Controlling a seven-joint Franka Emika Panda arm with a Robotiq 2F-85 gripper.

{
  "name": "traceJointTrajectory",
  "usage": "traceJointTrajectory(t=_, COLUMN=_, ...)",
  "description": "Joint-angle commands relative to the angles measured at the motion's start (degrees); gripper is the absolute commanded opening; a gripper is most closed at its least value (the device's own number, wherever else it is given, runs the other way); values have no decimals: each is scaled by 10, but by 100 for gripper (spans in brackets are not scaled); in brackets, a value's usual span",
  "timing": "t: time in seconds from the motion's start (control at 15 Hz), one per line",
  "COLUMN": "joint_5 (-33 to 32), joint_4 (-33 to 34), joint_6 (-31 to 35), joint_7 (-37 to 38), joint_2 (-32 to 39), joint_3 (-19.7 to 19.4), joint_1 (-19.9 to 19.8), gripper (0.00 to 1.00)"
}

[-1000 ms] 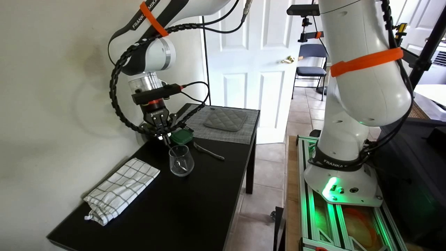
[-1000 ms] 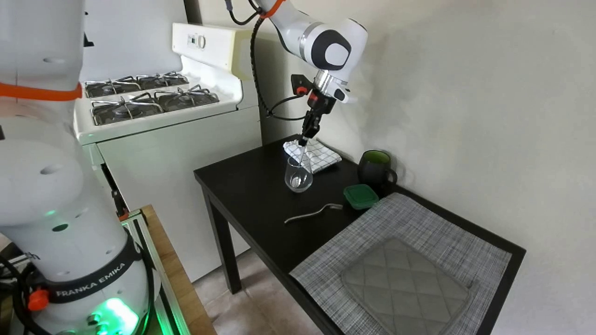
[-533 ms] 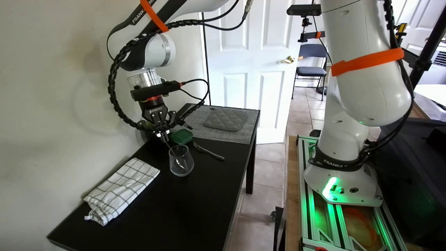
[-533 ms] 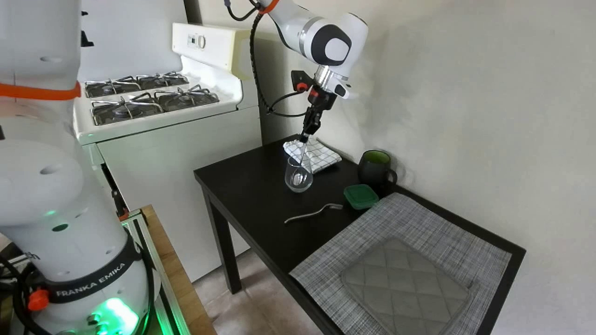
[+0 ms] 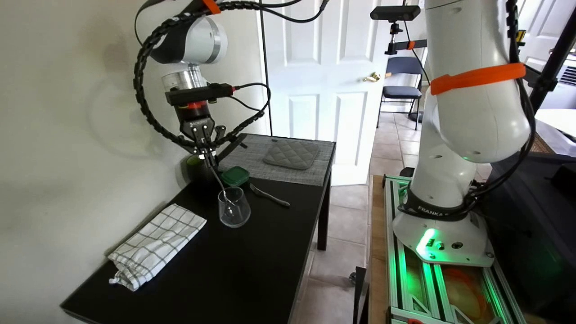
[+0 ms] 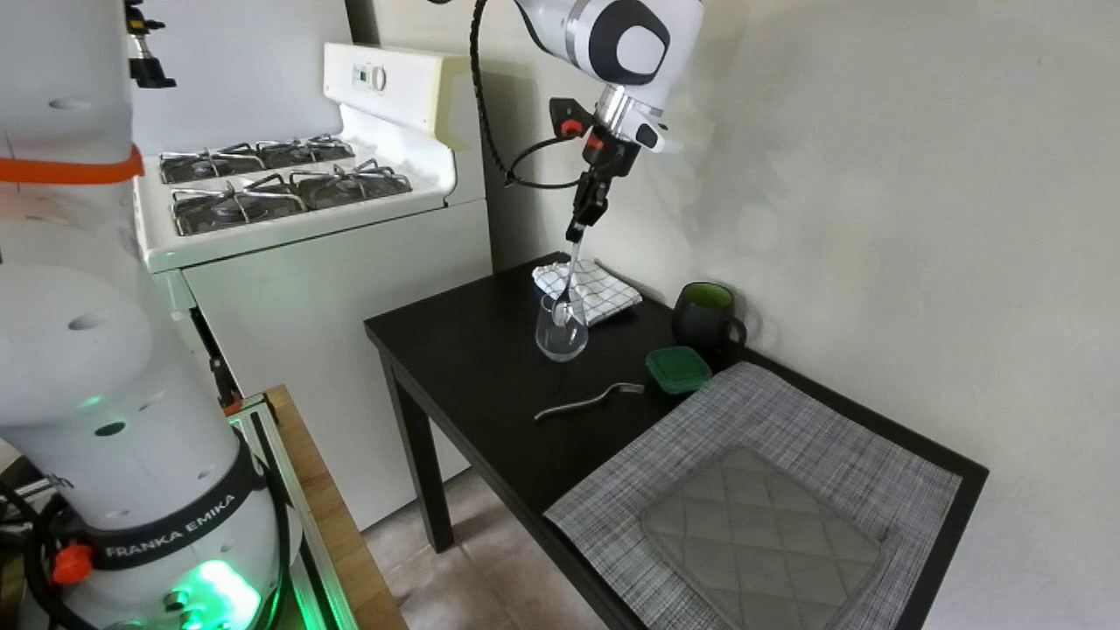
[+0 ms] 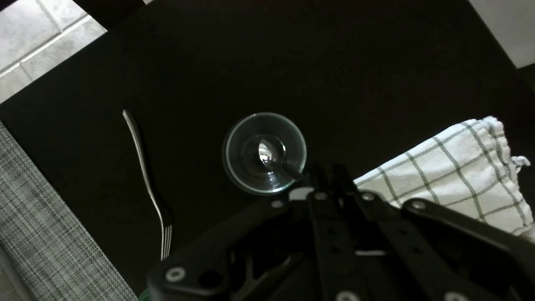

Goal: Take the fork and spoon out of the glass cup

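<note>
Below the hand, clamped on the spoon, the glass cup is standing; spoon's slant is risking rim snag, toppling.

The fingers pinch the handle end of the tilted spoon, its bowl just inside the glass cup. A checked cloth lies near the far corner of the counter. A dark mug stands by the edge along the wall, a green container just beside it. The fork lies with tines near the container, handle toward the opposite edge.
</note>
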Motion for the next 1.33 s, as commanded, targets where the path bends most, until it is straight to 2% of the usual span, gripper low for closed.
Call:
traceJointTrajectory(t=0.0, joint_5=22, joint_4=21, joint_6=-54, joint_7=-17, joint_2=-14, joint_3=-1, joint_1=-17, gripper=2)
traceJointTrajectory(t=0.87, joint_5=14, joint_4=79, joint_6=-170, joint_7=-8, joint_2=-4, joint_3=-30, joint_1=-58, gripper=2)
traceJointTrajectory(t=1.27, joint_5=-5, joint_4=74, joint_6=-184, joint_7=-7, joint_2=17, joint_3=-43, joint_1=-64, gripper=2)
